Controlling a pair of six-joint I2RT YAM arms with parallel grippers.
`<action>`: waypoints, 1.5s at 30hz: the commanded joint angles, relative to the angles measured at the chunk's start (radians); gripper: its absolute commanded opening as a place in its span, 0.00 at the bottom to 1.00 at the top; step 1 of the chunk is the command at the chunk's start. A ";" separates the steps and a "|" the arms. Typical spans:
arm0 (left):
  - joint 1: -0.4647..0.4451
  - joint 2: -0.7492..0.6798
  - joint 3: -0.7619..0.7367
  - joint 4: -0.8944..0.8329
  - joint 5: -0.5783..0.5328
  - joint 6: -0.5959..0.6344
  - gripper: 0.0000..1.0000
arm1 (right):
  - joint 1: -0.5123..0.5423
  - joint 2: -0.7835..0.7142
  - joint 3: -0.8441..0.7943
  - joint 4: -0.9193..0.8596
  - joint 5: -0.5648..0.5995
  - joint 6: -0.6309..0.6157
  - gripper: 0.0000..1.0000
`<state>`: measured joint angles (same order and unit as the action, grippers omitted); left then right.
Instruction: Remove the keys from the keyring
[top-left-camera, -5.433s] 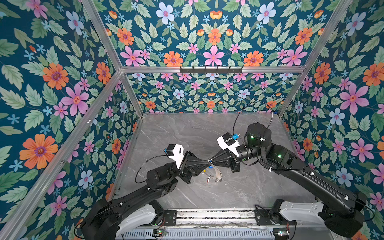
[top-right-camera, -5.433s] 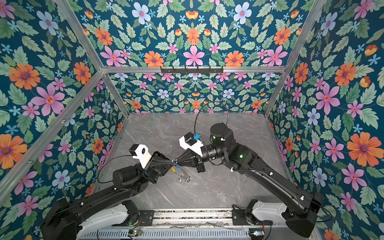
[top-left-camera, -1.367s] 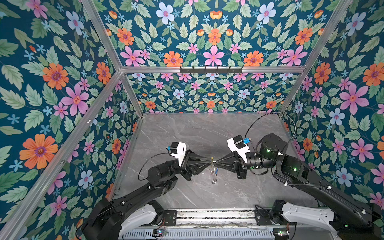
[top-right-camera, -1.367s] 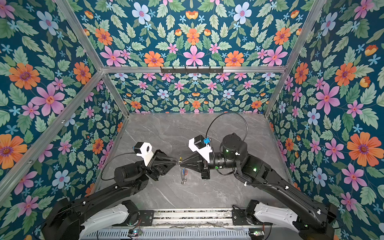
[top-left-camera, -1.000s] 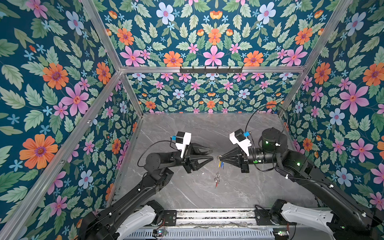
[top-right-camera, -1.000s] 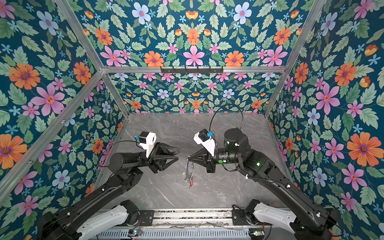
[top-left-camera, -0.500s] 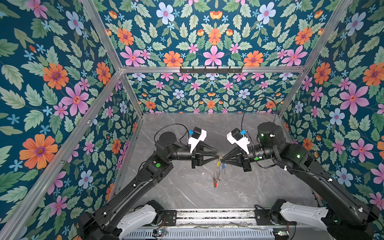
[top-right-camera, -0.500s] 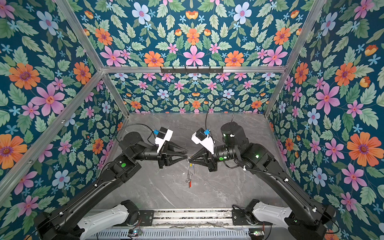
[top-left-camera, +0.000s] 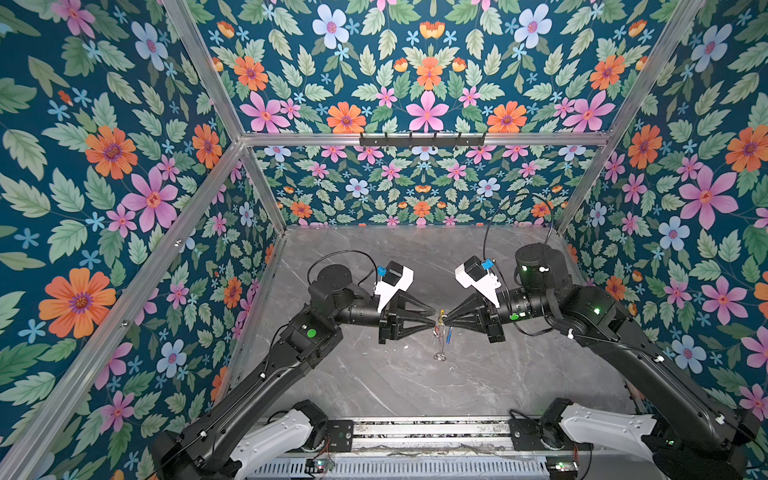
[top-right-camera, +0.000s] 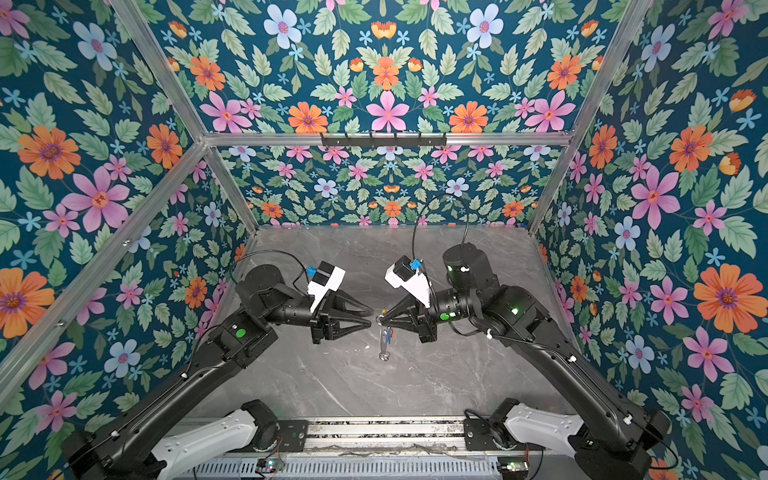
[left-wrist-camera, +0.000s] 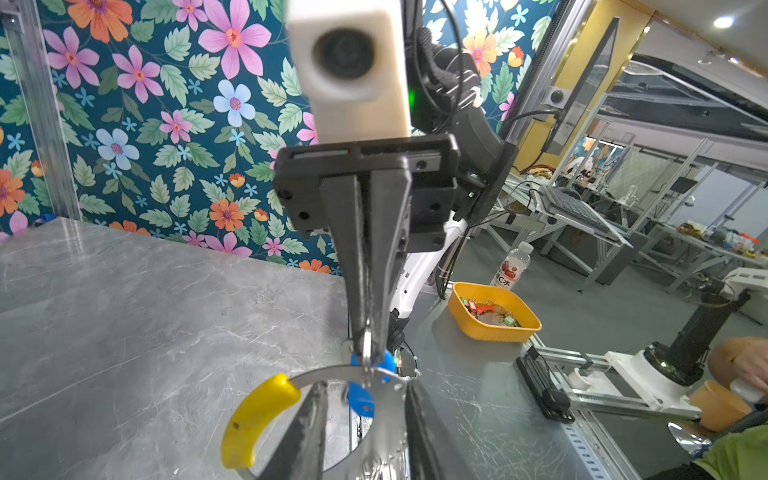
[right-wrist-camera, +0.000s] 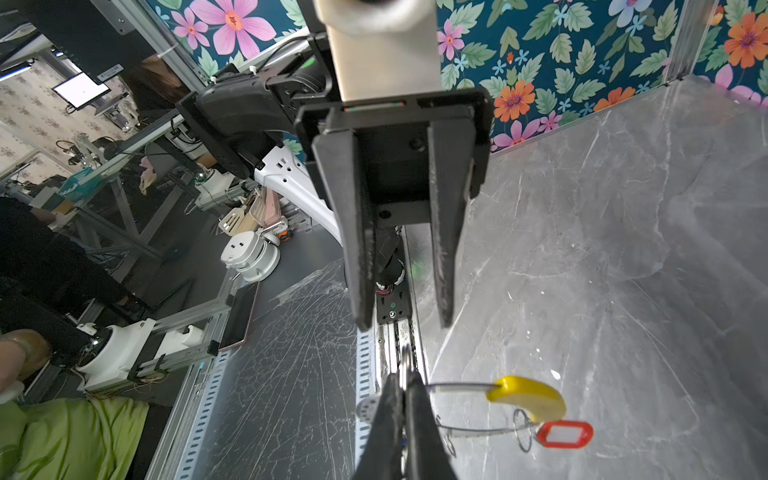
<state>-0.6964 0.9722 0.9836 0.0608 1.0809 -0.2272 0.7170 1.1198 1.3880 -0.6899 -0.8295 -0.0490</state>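
The keyring (right-wrist-camera: 461, 387), a thin grey ring with a yellow arc (right-wrist-camera: 528, 397), hangs in mid-air over the table. My right gripper (right-wrist-camera: 404, 376) is shut on a small split ring on its rim. A red tag (right-wrist-camera: 565, 434) hangs from another split ring. A blue tag (left-wrist-camera: 360, 401) dangles by the right gripper (left-wrist-camera: 368, 345). My left gripper (left-wrist-camera: 365, 385) faces it tip to tip, its fingers (right-wrist-camera: 360, 291) open and holding nothing. In both top views the left gripper (top-left-camera: 434, 324) and right gripper (top-left-camera: 444, 320) nearly meet, with the keyring (top-right-camera: 384, 349) hanging below. The keys' metal blades are too small to make out.
The grey marble table (top-left-camera: 374, 382) lies below the grippers, with floral walls on three sides and a metal rail (top-left-camera: 415, 432) at the front. Outside the cell, a yellow bin (left-wrist-camera: 465, 328) of tagged keys and a bottle (left-wrist-camera: 513, 266) stand near the right arm's base.
My left gripper has come down and moved right until its tips almost meet the right gripper, and its jaws have narrowed a little. The right gripper still holds the hanging keyring, shifted slightly.
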 joint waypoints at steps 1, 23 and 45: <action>0.002 -0.001 0.006 -0.016 -0.007 0.044 0.33 | 0.002 0.004 -0.004 0.040 0.001 0.003 0.00; 0.002 0.034 -0.005 0.030 0.052 0.011 0.14 | 0.002 0.046 0.014 0.066 -0.007 0.013 0.00; 0.000 -0.029 -0.104 0.220 -0.061 -0.070 0.00 | 0.002 -0.011 -0.055 0.186 0.034 0.070 0.32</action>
<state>-0.6983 0.9493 0.8848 0.2108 1.0439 -0.2840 0.7170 1.1236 1.3434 -0.5747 -0.8227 -0.0025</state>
